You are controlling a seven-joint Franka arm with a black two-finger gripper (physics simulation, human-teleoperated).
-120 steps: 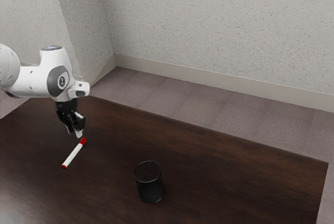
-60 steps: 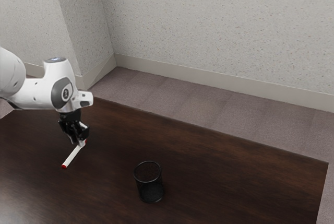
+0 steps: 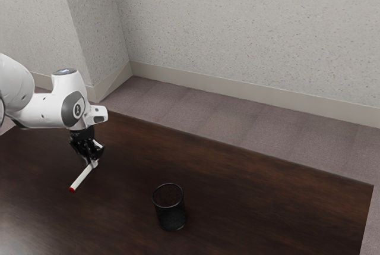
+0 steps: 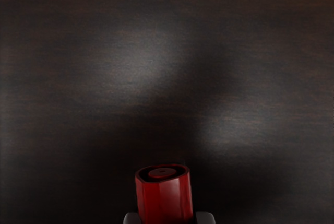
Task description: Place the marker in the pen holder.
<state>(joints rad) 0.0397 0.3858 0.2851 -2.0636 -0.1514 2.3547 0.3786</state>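
In the exterior view my gripper (image 3: 92, 163) is low over the table, shut on the red-capped end of the marker (image 3: 82, 178). The marker's white body slants away from the fingers to a red tip, and the cap is largely hidden by them. From the wrist view, the marker's red cap (image 4: 165, 200) shows end-on with a fingertip of the gripper (image 4: 168, 218) at each side. The pen holder (image 3: 170, 208), a black mesh cup, stands upright, apart from the marker towards the exterior view's right.
The dark wooden table (image 3: 249, 189) extends beyond the pen holder to the exterior view's right. Behind its far edge are a carpeted floor (image 3: 219, 118) and a speckled wall (image 3: 249, 35).
My hand has come down to the marker and shifted slightly towards the exterior view's right. The fingers have closed on its capped end. The pen holder has stayed put.
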